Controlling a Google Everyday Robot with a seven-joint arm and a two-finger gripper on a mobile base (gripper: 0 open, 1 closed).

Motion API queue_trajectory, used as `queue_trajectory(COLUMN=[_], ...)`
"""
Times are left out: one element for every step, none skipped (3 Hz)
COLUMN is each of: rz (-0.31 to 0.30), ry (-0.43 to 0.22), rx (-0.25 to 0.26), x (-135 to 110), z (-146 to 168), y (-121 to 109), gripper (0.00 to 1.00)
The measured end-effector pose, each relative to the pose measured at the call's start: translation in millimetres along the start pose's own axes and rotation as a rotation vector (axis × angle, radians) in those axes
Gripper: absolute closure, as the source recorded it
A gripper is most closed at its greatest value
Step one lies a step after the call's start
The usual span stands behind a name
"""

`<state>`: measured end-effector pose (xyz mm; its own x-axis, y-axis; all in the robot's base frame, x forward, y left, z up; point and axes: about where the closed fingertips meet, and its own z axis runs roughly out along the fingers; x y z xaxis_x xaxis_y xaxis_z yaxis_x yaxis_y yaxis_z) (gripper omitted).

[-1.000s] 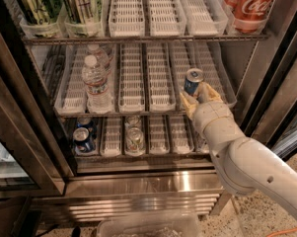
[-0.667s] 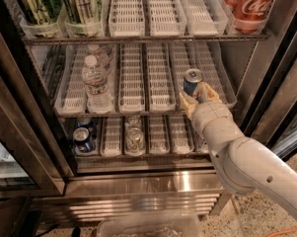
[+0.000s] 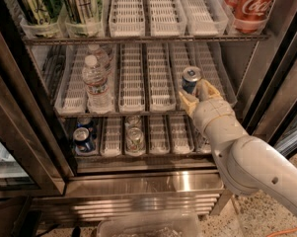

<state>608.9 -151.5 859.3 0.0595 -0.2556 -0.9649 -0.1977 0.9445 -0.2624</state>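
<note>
While the arm (image 3: 251, 167) reaches up from the lower right into the open fridge, the tool (image 3: 196, 96) sits at the front of the middle shelf (image 3: 138, 113), right up against the blue can (image 3: 191, 78). That can is upright, at a white lane tray (image 3: 205, 58), just above the tool and slightly to its left. Its silver top is in plain sight and its lower part is hidden behind the tool. Whether the tool has closed on the can cannot be told; it is at the can's base, touching it or very nearly so.

Well to the left of the tool, on the same shelf, a water bottle (image 3: 94, 83) with a white cap stands upright, and a second bottle (image 3: 102, 53) is just behind it. Below and left of the tool, on the lower shelf, lies a silver can (image 3: 134, 136), and farther left a dark blue can (image 3: 82, 138). Above the tool and to its right, red cola cans (image 3: 251, 6) stand on the top shelf. Far up to its left are two tall green cans (image 3: 34, 4). Straight down from the tool, near the floor, is a clear plastic bin (image 3: 148, 226).
</note>
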Motion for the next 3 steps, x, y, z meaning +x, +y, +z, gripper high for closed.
queue_trajectory(rz=[-0.015,-0.033,-0.029], ry=[-0.033,-0.052,-0.036], rx=[-0.027,-0.052,-0.112], x=[-27,-49,-67], z=[-11,-25,-45], y=[1,1,5], gripper=[1.00,1.00,1.00])
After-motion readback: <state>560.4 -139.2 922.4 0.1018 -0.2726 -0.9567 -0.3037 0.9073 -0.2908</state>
